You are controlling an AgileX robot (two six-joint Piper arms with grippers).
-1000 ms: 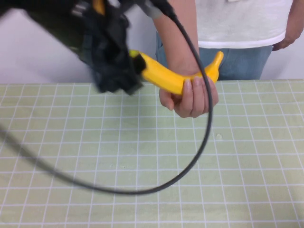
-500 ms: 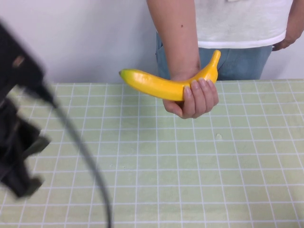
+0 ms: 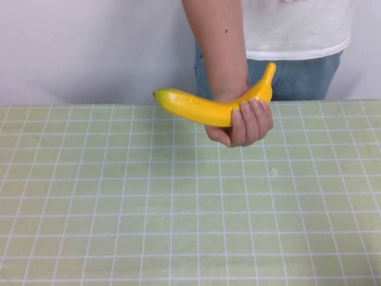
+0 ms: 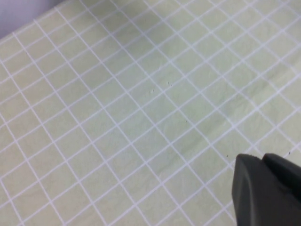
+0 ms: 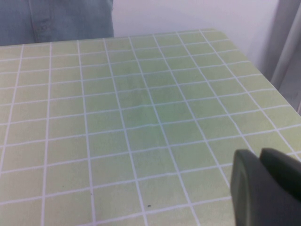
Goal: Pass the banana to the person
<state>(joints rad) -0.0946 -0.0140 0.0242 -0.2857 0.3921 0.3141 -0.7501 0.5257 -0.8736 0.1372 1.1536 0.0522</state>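
Observation:
The person [image 3: 297, 30], in a white T-shirt and blue jeans, stands behind the table in the high view. Their hand [image 3: 247, 122] grips the yellow banana [image 3: 196, 107] and holds it level above the far table edge, greenish tip to the left and stem up to the right. Neither arm shows in the high view. My left gripper [image 4: 262, 158] shows only in the left wrist view, shut and empty over bare mat. My right gripper [image 5: 260, 153] shows only in the right wrist view, shut and empty over the mat. The person's jeans [image 5: 56, 19] show there too.
A pale green mat with a white grid [image 3: 178, 208] covers the table. A white wall stands behind it. The right wrist view shows the table's far corner [image 5: 221, 33] and a grey curtain [image 5: 287, 56] beside it.
One second ago my left gripper was up at the banana's tip in the person's hand. It pulled back down to the left and is now out of the high view. The person keeps the banana.

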